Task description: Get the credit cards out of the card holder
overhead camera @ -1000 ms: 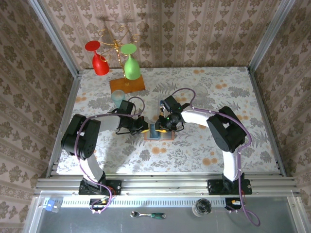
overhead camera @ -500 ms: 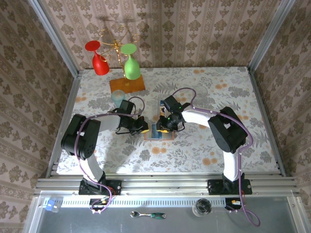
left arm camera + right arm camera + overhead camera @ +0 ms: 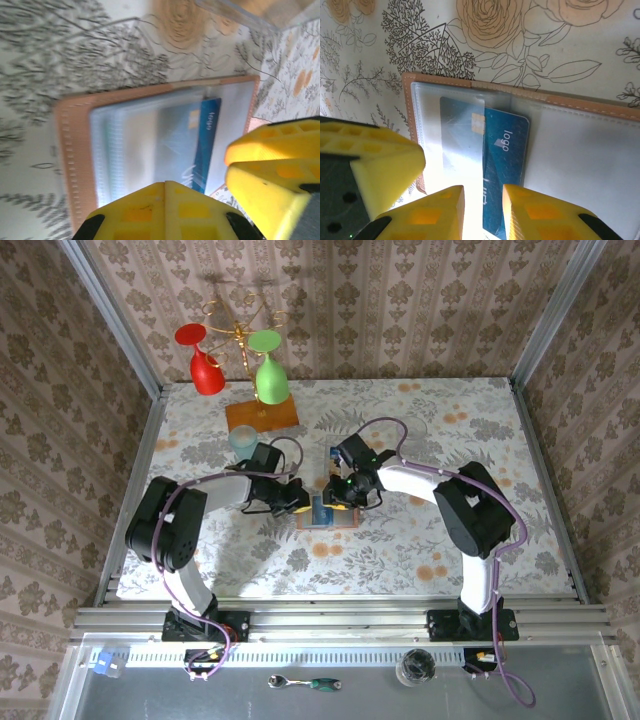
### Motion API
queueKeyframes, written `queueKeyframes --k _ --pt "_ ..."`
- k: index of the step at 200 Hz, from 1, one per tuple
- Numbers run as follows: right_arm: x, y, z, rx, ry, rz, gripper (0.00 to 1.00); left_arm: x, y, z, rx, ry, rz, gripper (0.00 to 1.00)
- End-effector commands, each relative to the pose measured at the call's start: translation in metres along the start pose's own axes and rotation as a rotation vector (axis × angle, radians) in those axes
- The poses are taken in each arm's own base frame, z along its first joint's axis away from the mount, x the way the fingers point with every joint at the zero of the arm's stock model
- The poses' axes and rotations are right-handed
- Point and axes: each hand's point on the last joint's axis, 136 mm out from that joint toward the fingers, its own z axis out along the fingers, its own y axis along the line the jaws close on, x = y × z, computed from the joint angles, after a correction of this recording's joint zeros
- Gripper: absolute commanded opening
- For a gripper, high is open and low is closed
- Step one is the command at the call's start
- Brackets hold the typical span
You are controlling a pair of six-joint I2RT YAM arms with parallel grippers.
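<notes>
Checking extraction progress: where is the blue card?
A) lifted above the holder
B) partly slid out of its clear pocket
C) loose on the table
B: the blue card lies half under the clear pocket of the open card holder, half exposed.

A floral-patterned tabletop (image 3: 420, 540) carries an open tan card holder (image 3: 331, 520) at frame centre and an orange wooden base (image 3: 262, 416) upper left.
</notes>
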Motion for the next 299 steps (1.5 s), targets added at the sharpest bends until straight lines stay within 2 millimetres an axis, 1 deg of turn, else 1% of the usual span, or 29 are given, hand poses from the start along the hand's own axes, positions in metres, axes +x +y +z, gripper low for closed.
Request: queueKeyframes --k 1,22,40,54,86,127,160,221,265,299 --pt "0.0 0.001 -0.008 -0.017 -0.013 0.007 0.27 0.002 -0.01 -0.001 0.006 0.008 0.037 0.0" --pt "0.001 -0.002 -0.007 -0.017 -0.01 0.013 0.27 0.006 -0.006 0.003 -0.007 0.016 0.034 0.0" --pt "0.002 -0.003 -0.006 -0.016 -0.004 0.017 0.27 0.009 0.002 0.005 -0.036 0.015 0.026 0.0" --pt "0.003 -0.004 -0.004 -0.016 -0.001 0.019 0.28 0.01 0.005 0.005 -0.046 0.013 0.024 0.0" --pt "0.004 -0.006 -0.002 -0.02 0.006 0.029 0.29 0.009 0.006 0.005 -0.053 0.008 0.025 0.0" --pt "0.005 -0.007 -0.001 -0.019 0.009 0.033 0.3 0.011 0.013 0.009 -0.077 0.025 0.021 0.0" --pt "0.006 -0.01 0.005 -0.014 0.023 0.041 0.3 0.014 0.018 0.012 -0.093 0.038 0.015 0.0" --pt "0.008 -0.014 0.012 -0.013 0.039 0.052 0.3 0.016 0.023 0.014 -0.102 0.048 0.009 0.0" --pt "0.008 -0.011 0.016 -0.037 0.052 0.059 0.3 0.016 0.024 0.015 -0.102 0.051 0.009 0.0" --pt "0.007 -0.004 0.015 -0.078 0.048 0.059 0.26 0.016 0.023 0.015 -0.101 0.05 0.007 0.0"
